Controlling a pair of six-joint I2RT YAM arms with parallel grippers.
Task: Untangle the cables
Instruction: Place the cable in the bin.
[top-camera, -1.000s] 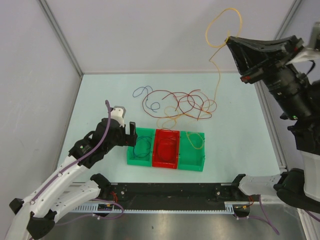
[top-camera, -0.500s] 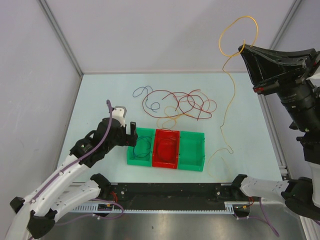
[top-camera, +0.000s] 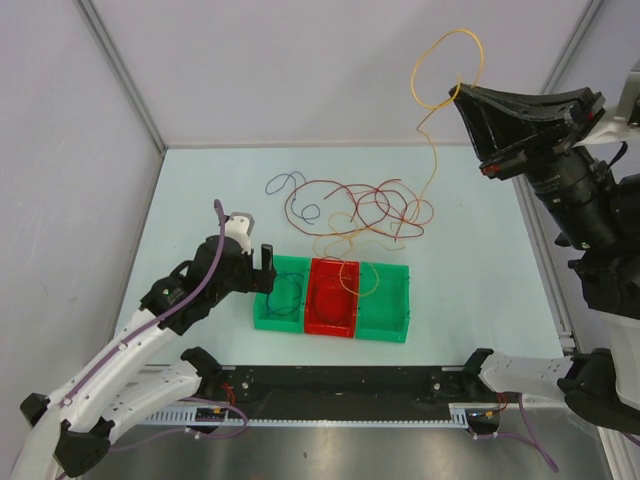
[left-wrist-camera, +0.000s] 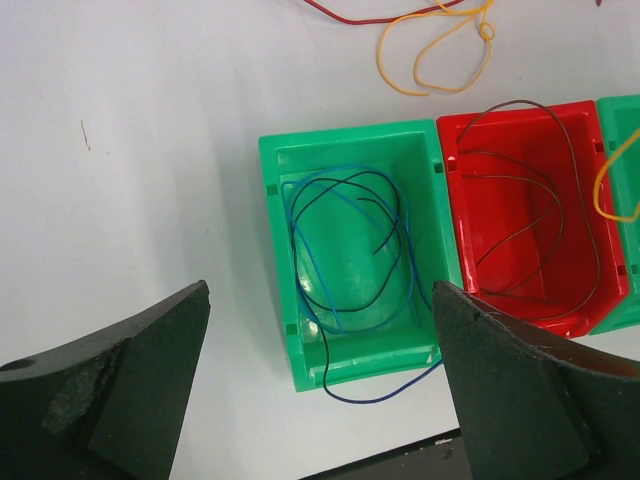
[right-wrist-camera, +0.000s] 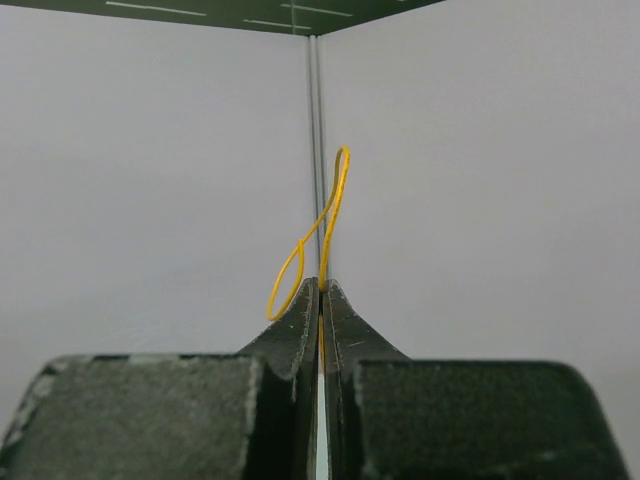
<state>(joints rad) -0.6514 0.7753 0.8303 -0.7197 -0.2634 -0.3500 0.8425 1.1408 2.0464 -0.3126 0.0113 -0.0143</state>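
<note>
1. The yellow-orange cable was pinched in the right gripper, whose jaws were pressed tight together on it, high above the far right corner of the tabletop. In the right wrist view a narrow loop of it stood up past the fingertips.
2. From that grip the cable hung slack, down and to the left. Its lower loop lay across the wall between the red bin and the right green bin, well apart from the gripper.
3. A tangle of red and yellow-orange cables lay on the middle of the tabletop, just on the far side of the bins. A loose blue cable curled to its left, with one end touching the tangle.
4. The three bins sat in a row near the near edge. The left green bin held a coiled blue cable with a darker strand, and one blue end spilled over the bin's wall onto the tabletop. Thin dark red cables lay inside the red bin.
5. The left gripper hovered with its jaws spread wide and gripped nothing. It sat low by the left green bin's far left corner in the top view, and the wrist view showed that bin between its fingers. No cable touched it.
</note>
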